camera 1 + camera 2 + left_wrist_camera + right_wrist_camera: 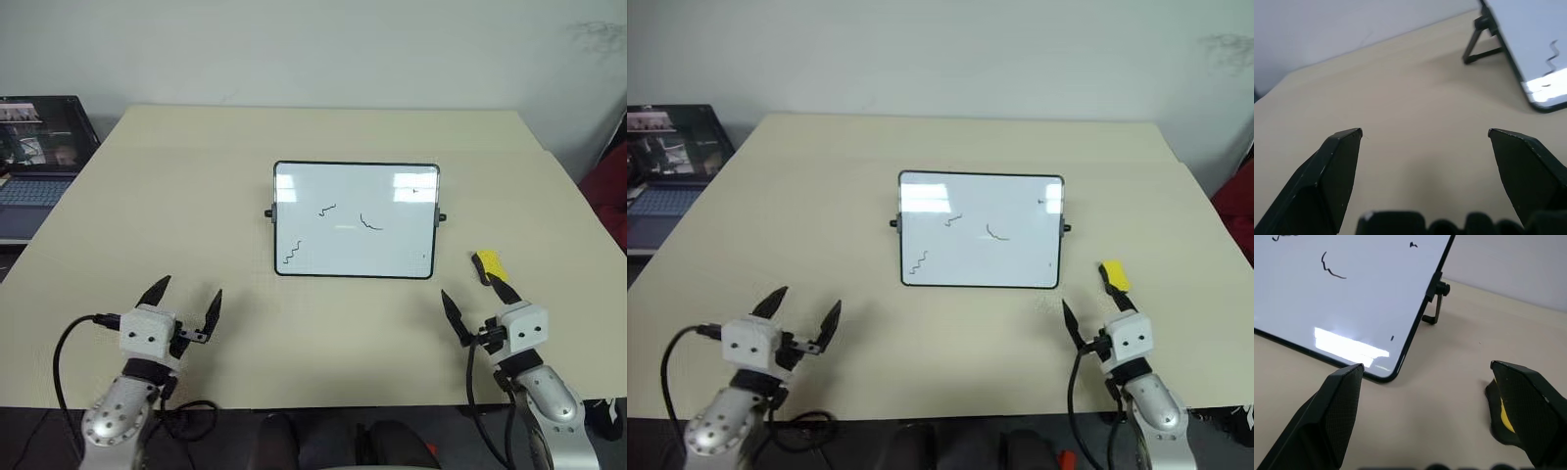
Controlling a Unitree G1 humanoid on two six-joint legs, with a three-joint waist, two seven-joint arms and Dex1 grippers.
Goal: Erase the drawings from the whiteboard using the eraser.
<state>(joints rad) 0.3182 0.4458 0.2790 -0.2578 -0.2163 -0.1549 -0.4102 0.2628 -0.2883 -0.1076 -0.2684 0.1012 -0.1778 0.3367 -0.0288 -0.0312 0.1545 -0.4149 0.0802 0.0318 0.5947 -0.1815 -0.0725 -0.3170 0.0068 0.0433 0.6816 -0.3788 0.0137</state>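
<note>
- In the head views, the board (355, 219) is seen propped on the bench (196, 176), ahead of both tools and between them, well apart from each.
- Three drawings are borne on it: a zigzag (292, 253) at the lower corner nearer the left tool, a short curve (327, 209) above it, and a second curve (370, 223) towards the right tool's side.
- The left tool (184, 302) is held over the near bench with its fingers spread apart and nothing between them.
- The right tool (475, 301) is likewise held with its fingers apart and empty.
- The eraser (489, 265) is laid on the bench just ahead of the right tool's outer finger, beside the board's right edge and apart from it.
- A laptop (34, 162) is seen off the bench, far beyond the left tool's outer side.
- In the left wrist view, the left tool's fingers (1327, 176) are shown wide apart over bare bench; the board's corner, its stand and the zigzag are caught beyond the inner finger.
- In the right wrist view, the right tool's fingers (1332, 416) are shown wide apart; the eraser is partly hidden behind the outer finger, and whether they touch cannot be told.
</note>
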